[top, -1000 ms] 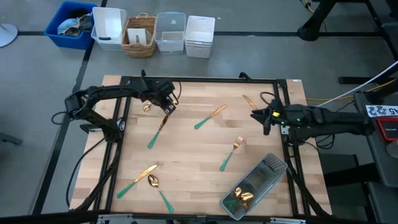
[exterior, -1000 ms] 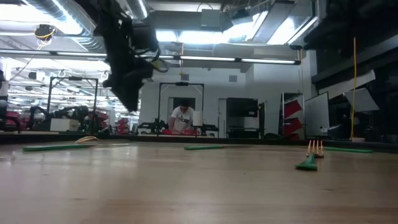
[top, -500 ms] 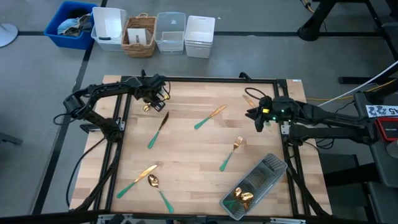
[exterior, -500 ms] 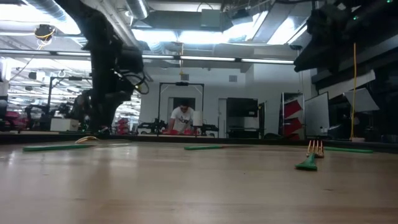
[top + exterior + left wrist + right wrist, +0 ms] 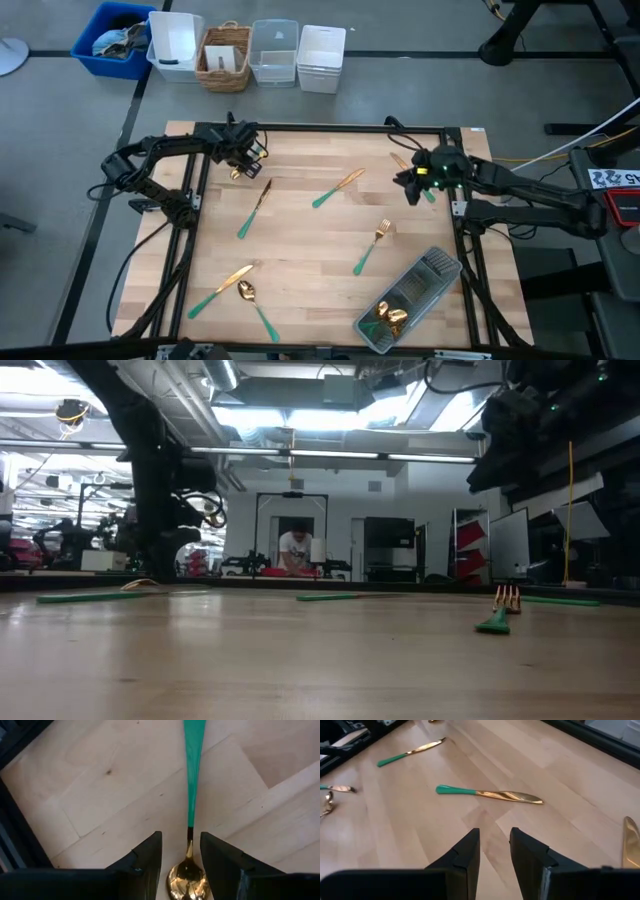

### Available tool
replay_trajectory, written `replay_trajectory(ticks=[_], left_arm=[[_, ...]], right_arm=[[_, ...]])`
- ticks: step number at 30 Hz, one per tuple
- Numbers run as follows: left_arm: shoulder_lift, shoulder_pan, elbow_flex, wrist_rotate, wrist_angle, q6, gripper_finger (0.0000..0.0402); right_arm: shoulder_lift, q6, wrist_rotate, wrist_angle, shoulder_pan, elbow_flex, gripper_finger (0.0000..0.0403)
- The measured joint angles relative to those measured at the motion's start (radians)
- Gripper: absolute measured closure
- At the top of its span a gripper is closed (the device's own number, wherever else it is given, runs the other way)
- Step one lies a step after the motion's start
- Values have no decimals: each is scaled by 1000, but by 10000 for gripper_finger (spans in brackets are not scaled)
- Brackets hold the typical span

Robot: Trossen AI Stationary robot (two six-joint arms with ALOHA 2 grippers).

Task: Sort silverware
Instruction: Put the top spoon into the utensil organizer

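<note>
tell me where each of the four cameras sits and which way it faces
High view: above the table, looking down at a slant; both arms show, left gripper and right gripper.
Low view: at table-top height, looking level into the room; arms drop in from above.
Left wrist view: past its open fingers, straddling a spoon.
Right wrist view: past its parted fingers toward a knife.
Shared: the fork also shows in the low view.

Clear tray (image 5: 437, 268) on wooden table (image 5: 300, 250); bins (image 5: 297, 52) beyond (blue one (image 5: 100, 30) leftmost)
</note>
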Motion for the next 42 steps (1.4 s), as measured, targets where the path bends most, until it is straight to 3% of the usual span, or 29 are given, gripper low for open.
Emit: replay_trajectory(ticks=[15, 26, 36, 42], left_arm=[[0, 0, -81, 3, 94, 43, 277], [0, -4, -107, 13, 110, 42, 391], [2, -24, -67, 87, 105, 39, 395], [-41, -111, 19, 133, 135, 51, 397]], right_arm=[[20, -23, 0, 4, -12, 0, 295], [20, -22, 0, 3, -12, 0, 295], [20, -23, 0, 3, -11, 0, 295], [20, -23, 0, 3, -11, 0, 295]])
